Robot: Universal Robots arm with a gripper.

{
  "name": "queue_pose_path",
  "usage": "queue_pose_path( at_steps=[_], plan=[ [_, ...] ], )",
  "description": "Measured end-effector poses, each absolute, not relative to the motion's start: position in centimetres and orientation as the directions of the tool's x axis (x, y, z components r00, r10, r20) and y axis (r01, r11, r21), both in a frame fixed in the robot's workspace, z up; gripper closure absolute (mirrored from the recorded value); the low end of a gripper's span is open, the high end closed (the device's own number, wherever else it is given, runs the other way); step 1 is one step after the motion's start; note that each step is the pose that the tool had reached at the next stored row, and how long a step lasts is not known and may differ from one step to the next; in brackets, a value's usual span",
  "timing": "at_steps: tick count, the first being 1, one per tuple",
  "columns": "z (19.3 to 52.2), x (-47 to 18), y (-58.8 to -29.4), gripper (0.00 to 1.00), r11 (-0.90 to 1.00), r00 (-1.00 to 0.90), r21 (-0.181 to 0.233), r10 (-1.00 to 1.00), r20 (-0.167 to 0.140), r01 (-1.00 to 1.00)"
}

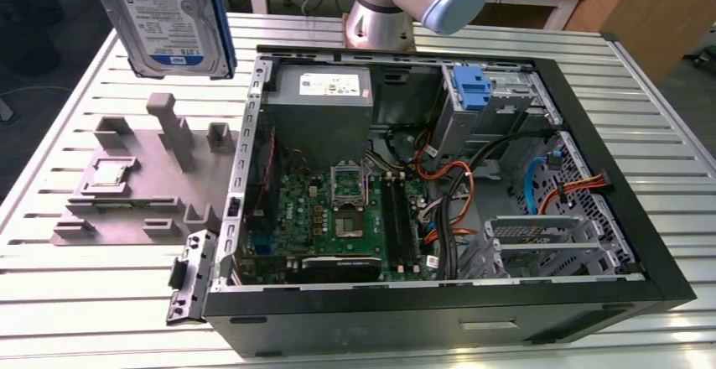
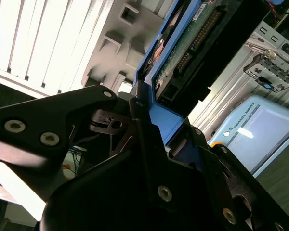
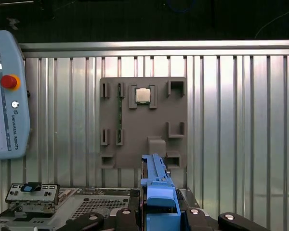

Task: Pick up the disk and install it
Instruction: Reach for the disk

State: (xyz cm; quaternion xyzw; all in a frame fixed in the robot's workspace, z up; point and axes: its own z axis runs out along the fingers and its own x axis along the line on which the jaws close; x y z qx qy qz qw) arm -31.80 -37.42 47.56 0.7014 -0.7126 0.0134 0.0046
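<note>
Disk clamped in gripper, raised above the counter.

The gripper (image 3: 156, 215) is closed on the blue carrier bracket of the disk (image 1: 168, 21), one finger (image 2: 62, 130) on each side, as seen in both wrist views. In the exterior view the disk hangs upright with its label facing the camera. It is over the grey fixture plate (image 1: 123, 184), to the exterior view's left of the open computer case (image 1: 448, 310), and clear of the slatted counter (image 1: 90, 293).

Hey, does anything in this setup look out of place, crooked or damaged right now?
Nothing looks damaged or spilled. The one thing not resting anywhere is the disk, held in the air on edge by the gripper, jaws shut on its blue carrier, above the grey fixture beside the open computer case.
</note>
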Motion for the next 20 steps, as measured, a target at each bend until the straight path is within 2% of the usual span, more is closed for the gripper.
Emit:
queue_pose_path(
  at_steps=[20],
  plan=[
    [47.6, -29.5, -37.4, 0.63, 0.016, -0.016, -0.012, -1.0, 0.025, -1.0]
  ],
)
